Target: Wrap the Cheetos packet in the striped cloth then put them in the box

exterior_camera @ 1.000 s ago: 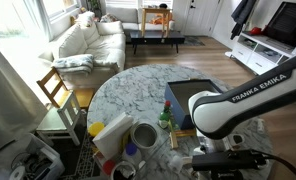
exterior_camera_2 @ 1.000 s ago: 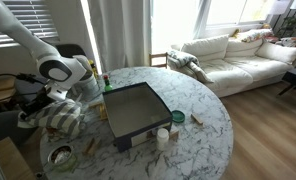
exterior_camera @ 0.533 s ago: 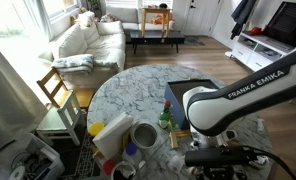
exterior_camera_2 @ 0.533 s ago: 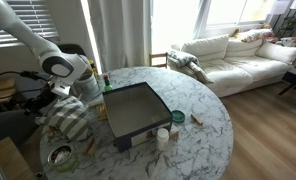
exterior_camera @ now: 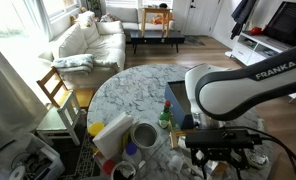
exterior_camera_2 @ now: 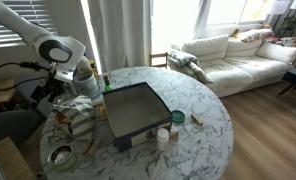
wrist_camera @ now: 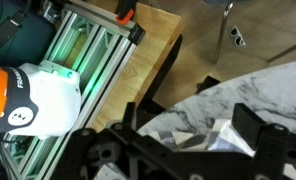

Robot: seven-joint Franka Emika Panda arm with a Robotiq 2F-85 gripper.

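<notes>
With jaws spread wide and empty, the gripper (wrist_camera: pixel 193 128) is hovering over the bunched striped cloth (exterior_camera_2: pixel 76 118) beside the box (exterior_camera_2: pixel 136 108); the Cheetos packet is hidden, probably wrapped inside, so the next move is calling for a firm grasp on the bundle.

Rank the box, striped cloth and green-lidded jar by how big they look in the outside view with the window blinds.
1. box
2. striped cloth, bunched up, clearly smaller than the box here
3. green-lidded jar, by far the smallest
</notes>
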